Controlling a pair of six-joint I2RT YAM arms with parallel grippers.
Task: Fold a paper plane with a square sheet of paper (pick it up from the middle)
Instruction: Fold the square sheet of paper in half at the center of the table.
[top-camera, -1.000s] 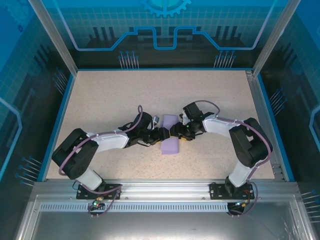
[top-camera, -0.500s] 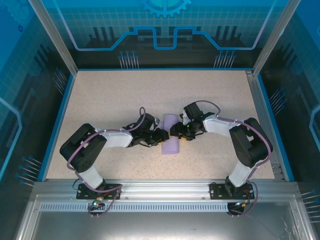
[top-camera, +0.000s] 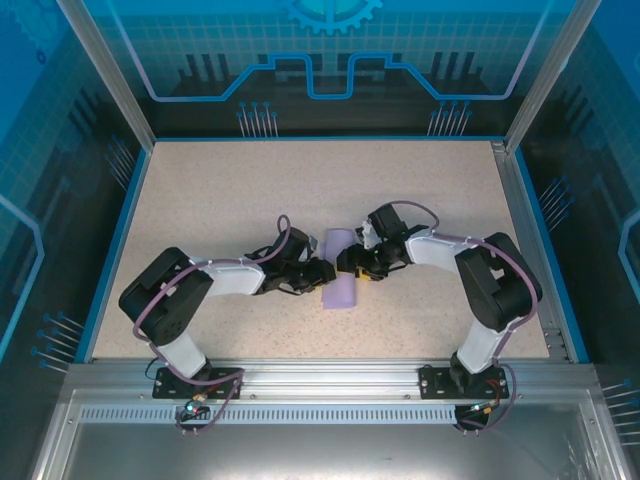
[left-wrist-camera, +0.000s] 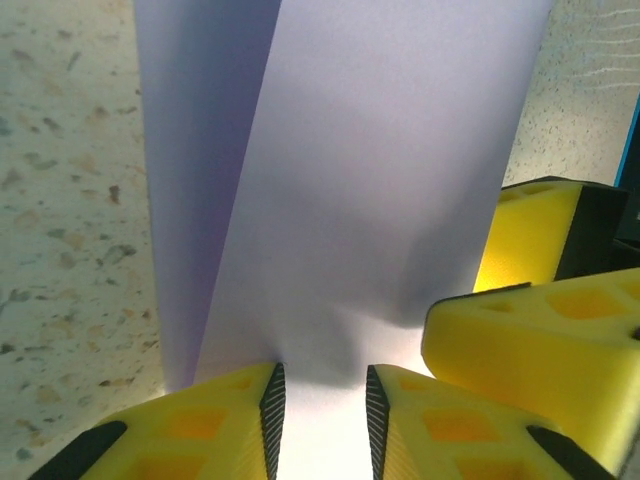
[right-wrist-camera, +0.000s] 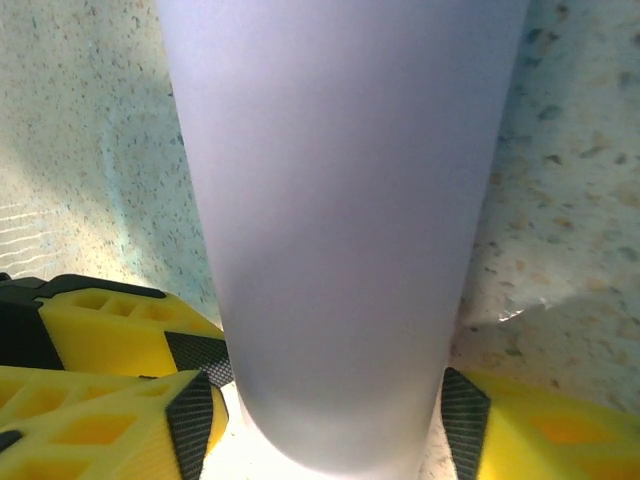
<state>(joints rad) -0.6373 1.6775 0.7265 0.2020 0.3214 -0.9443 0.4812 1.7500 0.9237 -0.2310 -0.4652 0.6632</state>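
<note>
The top external camera hangs high above and behind the near edge of the tabletop (top-camera: 250, 190), tilted down and forward. It is far enough back to take in all four edges, with both arm bases (top-camera: 185, 372) along the bottom. The left wrist camera rides just behind the left gripper (left-wrist-camera: 320, 400), very near the surface, facing across the square sheet of paper (left-wrist-camera: 380, 180) at the tabletop's middle. The right wrist camera sits equally close behind the right gripper (right-wrist-camera: 325, 410), facing the same sheet from the opposite side. All three views share that sheet, and the left wrist view also catches the right gripper's yellow fingers (left-wrist-camera: 530, 335) at its right edge.
</note>
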